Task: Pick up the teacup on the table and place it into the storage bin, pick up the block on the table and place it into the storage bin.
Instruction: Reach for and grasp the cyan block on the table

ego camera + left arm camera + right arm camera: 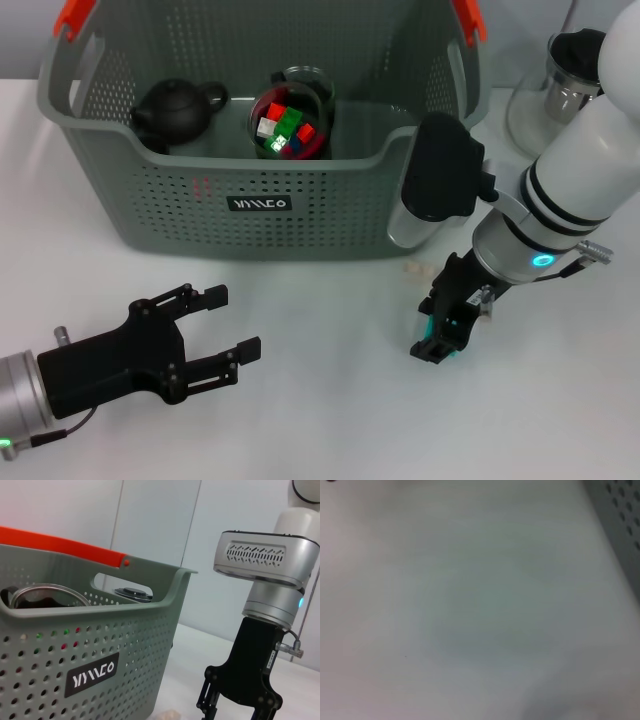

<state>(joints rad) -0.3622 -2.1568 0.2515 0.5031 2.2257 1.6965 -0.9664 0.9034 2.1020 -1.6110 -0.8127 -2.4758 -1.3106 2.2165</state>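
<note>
Reading the black label (259, 204) on the storage bin (150, 215), I cannot decipher its white lettering. My left gripper (225, 325) hovers open near the table's (320, 420) front-left corner. The right gripper (447, 335) points down beside the bin; it is partly open.

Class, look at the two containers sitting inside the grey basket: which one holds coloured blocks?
The clear glass cup with the red lining, right of centre in the storage bin, holds the coloured blocks. The black teapot to its left is closed and shows no contents.

- I see mostly the plain white bench (460, 620), blurred and close.
- One corner shows the grey perforated plastic storage bin (620, 515) wall.
</note>
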